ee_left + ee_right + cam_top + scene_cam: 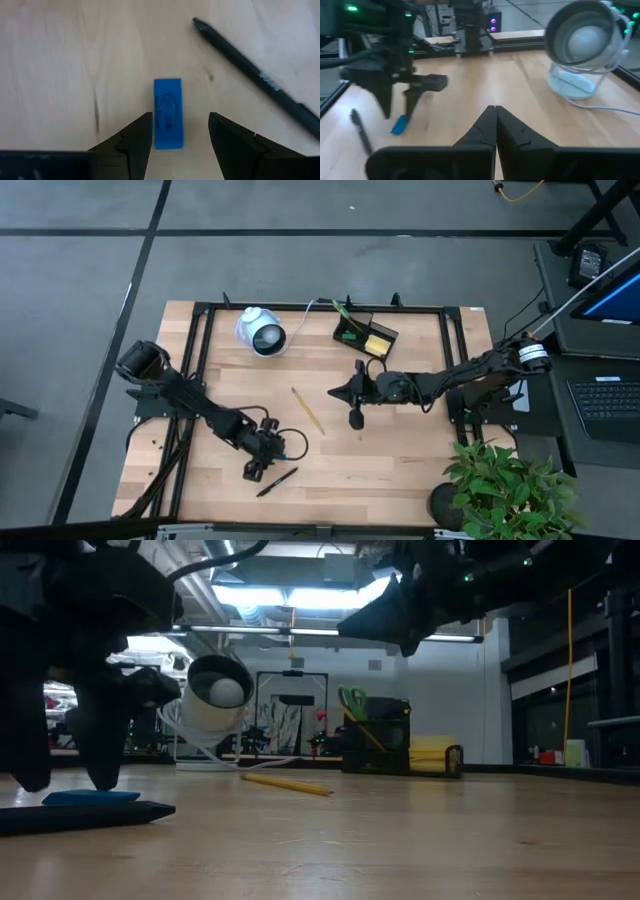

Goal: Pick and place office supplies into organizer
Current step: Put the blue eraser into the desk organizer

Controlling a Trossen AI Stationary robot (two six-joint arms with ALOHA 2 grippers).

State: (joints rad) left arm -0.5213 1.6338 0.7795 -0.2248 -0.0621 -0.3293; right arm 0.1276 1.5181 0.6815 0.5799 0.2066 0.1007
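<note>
table (pixel 400 455) | eraser (pixel 167 113) | pen (pixel 277 481) | pencil (pixel 307 410) | organizer (pixel 364 333)

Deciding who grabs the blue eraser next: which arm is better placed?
Left. Its hand hangs open directly over the blue eraser, fingers on either side of it, beside the black pen. The right hand is shut and sits mid-table, well away from the eraser.

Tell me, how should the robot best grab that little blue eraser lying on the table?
Probably from straight above, pinching the blue eraser across its two long sides near the middle. It lies flat on the wooden table, a narrow block, and the left gripper hangs open over it with the fingers running along its length. The black pen lies apart, so it shouldn't interfere.
</note>
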